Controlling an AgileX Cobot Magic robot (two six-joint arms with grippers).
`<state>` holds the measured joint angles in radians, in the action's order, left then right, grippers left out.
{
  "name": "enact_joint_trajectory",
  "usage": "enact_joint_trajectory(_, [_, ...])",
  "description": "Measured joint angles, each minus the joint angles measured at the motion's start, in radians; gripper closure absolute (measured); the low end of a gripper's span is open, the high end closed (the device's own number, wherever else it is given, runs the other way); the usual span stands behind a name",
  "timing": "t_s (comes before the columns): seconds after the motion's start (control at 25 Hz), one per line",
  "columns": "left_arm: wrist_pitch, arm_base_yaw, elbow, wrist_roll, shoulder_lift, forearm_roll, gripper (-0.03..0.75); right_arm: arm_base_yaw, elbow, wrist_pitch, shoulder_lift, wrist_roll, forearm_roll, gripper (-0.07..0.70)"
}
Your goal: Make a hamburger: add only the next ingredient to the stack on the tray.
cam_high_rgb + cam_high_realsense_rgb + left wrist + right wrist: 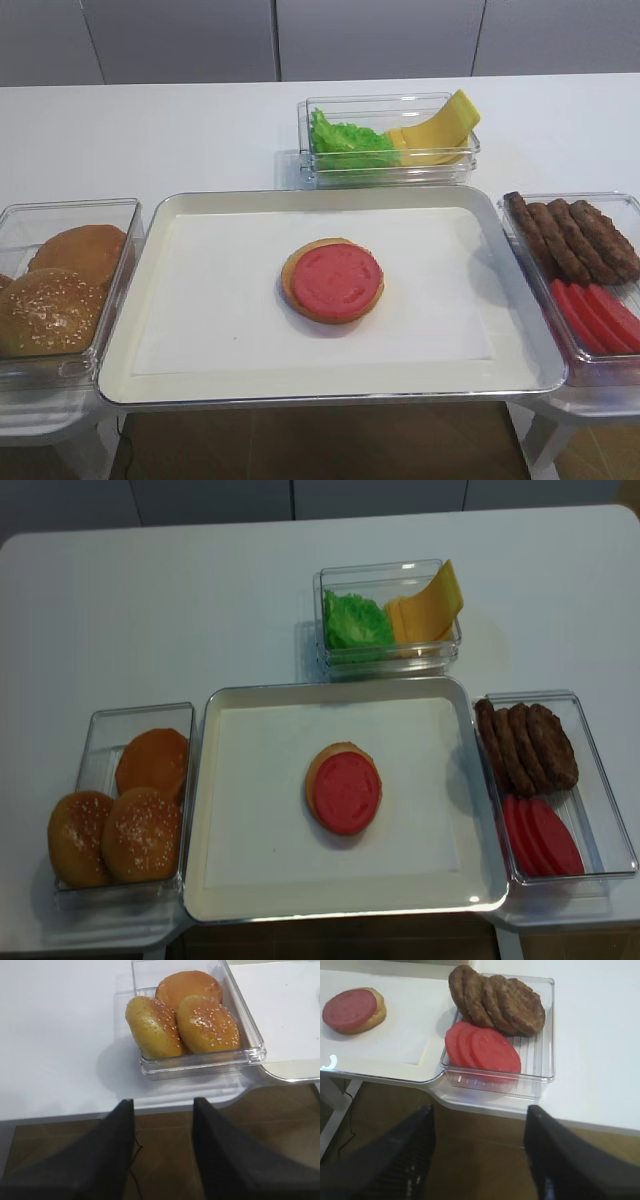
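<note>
A red tomato slice (337,279) lies flat on the bun bottom half (291,287), which is the stack in the middle of the silver tray (330,397). The right wrist view shows the same slice (350,1008) at its far left. My right gripper (480,1112) is open and empty. It hangs in front of the table edge, short of the bin of spare tomato slices (490,1050). My left gripper (163,1105) is open and empty too, in front of the table edge by the bun bin (200,1062). Neither gripper shows in the two high views.
Brown patties (575,238) share the right bin with the spare tomato slices (600,315). Sesame bun tops (45,310) fill the left bin. Behind the tray stands a bin with lettuce (345,145) and yellow cheese slices (440,130).
</note>
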<state>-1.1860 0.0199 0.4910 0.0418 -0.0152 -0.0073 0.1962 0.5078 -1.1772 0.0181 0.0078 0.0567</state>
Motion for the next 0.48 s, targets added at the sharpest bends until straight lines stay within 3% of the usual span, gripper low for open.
enact_joint_trajectory(0.12, [0.000, 0.000, 0.000, 0.000, 0.000, 0.000, 0.425, 0.000, -0.014, 0.024, 0.000, 0.000, -0.002, 0.203])
enact_joint_trajectory(0.48, [0.000, 0.000, 0.000, 0.000, 0.000, 0.000, 0.425, 0.000, -0.032, 0.028, 0.000, 0.000, -0.002, 0.203])
